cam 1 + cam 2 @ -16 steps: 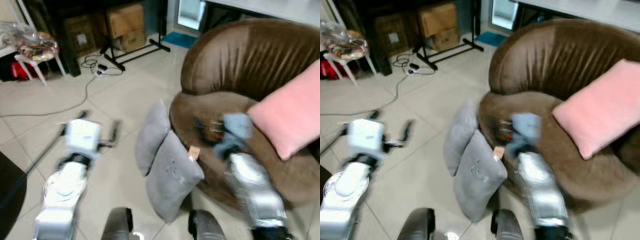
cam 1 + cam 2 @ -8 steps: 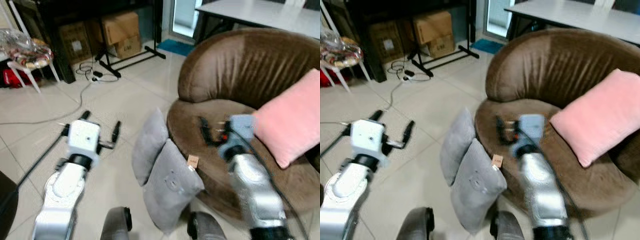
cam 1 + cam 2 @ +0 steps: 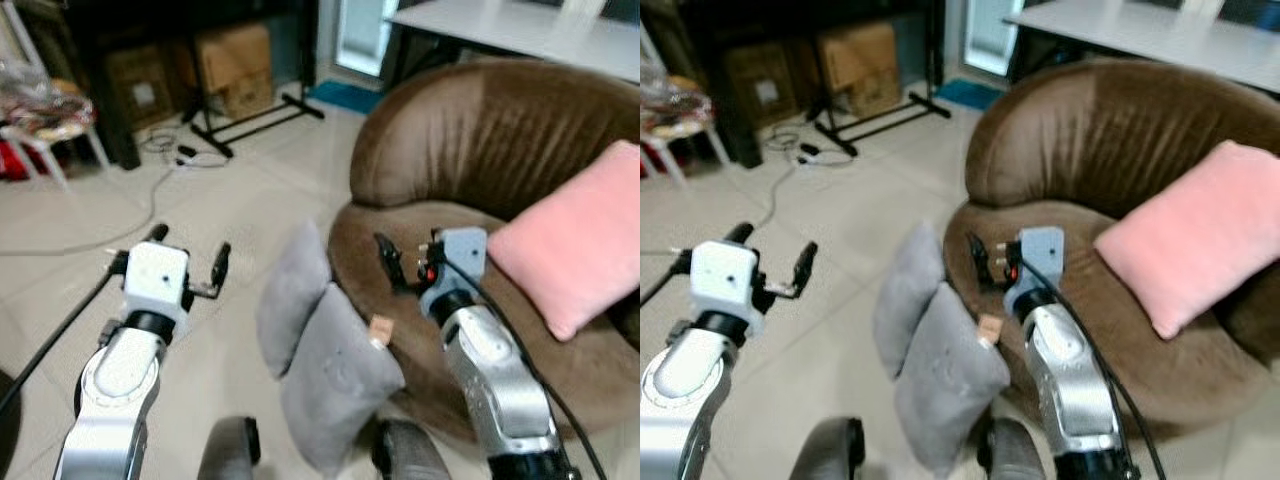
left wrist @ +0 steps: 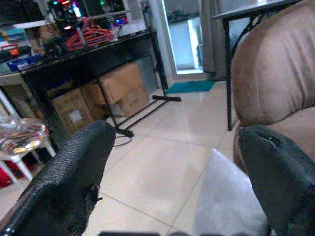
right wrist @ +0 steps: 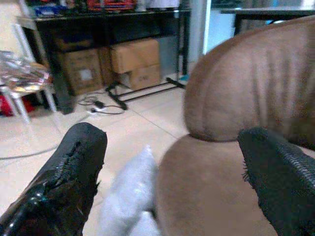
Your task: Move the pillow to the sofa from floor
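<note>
A: Both grippers, left gripper (image 3: 185, 268) and right gripper (image 3: 405, 262), are spread wide, holding nothing.

B: Yeah, the near grey pillow (image 3: 338, 377) sits below, between them, on the floor against the sofa (image 3: 470, 130). I'd drop lower and pinch its top edge.

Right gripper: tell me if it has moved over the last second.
Yes. The right gripper has shifted left across the sofa seat, away from the pink pillow.
</note>
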Controlling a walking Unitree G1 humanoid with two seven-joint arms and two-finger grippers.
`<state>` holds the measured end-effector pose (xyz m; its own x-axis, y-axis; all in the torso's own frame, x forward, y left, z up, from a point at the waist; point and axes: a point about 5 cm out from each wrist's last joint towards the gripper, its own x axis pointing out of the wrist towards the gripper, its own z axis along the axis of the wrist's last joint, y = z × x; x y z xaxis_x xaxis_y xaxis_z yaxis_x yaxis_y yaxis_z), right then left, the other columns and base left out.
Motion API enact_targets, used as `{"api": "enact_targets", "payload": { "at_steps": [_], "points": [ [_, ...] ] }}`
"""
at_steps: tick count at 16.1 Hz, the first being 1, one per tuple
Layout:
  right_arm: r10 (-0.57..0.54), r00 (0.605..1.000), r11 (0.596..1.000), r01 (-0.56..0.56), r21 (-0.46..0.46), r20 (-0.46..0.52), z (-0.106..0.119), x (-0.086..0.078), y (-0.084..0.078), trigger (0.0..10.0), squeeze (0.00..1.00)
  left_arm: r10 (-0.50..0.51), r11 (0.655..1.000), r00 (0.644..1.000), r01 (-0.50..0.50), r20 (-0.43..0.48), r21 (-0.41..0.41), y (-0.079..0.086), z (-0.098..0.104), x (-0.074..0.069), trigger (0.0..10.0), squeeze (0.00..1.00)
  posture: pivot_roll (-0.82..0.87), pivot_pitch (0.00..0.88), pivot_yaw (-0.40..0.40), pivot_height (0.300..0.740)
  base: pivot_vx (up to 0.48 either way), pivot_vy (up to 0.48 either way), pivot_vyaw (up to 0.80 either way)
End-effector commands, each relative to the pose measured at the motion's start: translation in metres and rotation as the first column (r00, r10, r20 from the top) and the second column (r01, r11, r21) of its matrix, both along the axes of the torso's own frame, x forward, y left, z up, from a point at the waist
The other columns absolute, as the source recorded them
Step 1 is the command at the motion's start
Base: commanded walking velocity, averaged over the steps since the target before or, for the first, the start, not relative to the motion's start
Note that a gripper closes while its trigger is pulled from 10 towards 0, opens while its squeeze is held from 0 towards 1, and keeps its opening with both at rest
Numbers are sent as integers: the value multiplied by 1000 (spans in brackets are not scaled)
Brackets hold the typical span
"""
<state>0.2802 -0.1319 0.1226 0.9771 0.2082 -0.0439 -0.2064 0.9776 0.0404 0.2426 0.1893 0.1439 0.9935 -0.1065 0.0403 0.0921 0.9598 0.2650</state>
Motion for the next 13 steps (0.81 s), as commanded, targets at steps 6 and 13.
{"api": "enact_targets", "payload": {
  "at_steps": [6,13],
  "points": [
    [-14,1000,1000,14,-9,-6,0,3,-6,10000,0,-4,1000,1000,4,0,7,-3,-1,0,10000,471,-34,0,-26,605,212,0,267],
    [-15,1000,1000,15,18,-22,-3,2,-6,10000,0,-3,999,1000,3,-2,33,-2,-2,1,10000,455,-44,0,-12,565,0,0,0]
  ]
}}
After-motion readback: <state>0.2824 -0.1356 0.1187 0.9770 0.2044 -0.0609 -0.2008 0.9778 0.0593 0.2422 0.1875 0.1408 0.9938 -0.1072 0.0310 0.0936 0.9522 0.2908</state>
